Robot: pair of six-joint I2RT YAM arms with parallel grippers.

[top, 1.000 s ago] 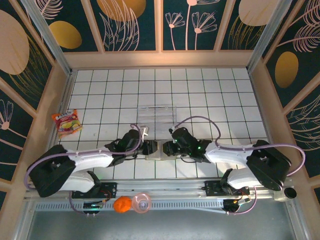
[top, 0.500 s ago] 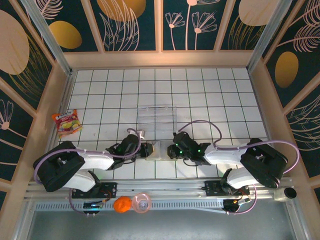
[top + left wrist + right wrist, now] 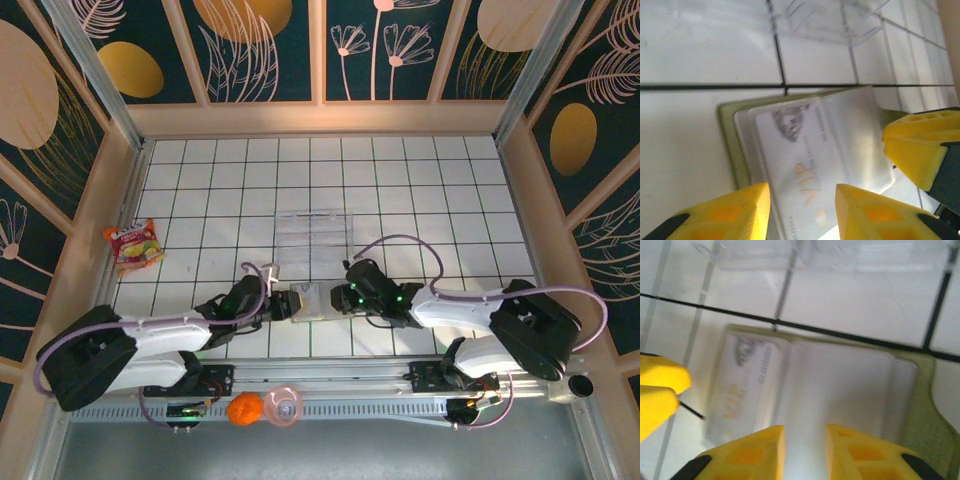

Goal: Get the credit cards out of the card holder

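One white-tiled table [image 3: 450, 200] with black grid lines carries everything, and two arms reach in from its near edge: the left arm [image 3: 160, 330] and the right arm [image 3: 470, 305], whose heads meet near the middle of the front rows. One clear tray [image 3: 313, 232] sits just behind that meeting point, apart from both arms. One snack packet [image 3: 133, 246] lies well off at the left edge. One holder [image 3: 313, 300] lies open and flat on the tiles between the two heads, just in front of the tray, with its olive rim [image 3: 726, 135] framing the pale, clear-pocketed inside, which faces up. The left gripper [image 3: 802, 210] hovers low over the holder's left half with its jaws apart, and whether its fingers [image 3: 740, 212] touch anything cannot be told. The right gripper [image 3: 805, 450] hangs over the other half, its jaws parted by a narrow gap above the clear pocket and clamped on nothing. One card [image 3: 800, 170], pale with a small portrait and gold "VIP" lettering, lies in the left pocket with its near end between the left fingers; whether more cards sit behind it cannot be told. On the rail by the bases rest one orange ball [image 3: 243, 408] and one pink ring [image 3: 283, 407], side by side
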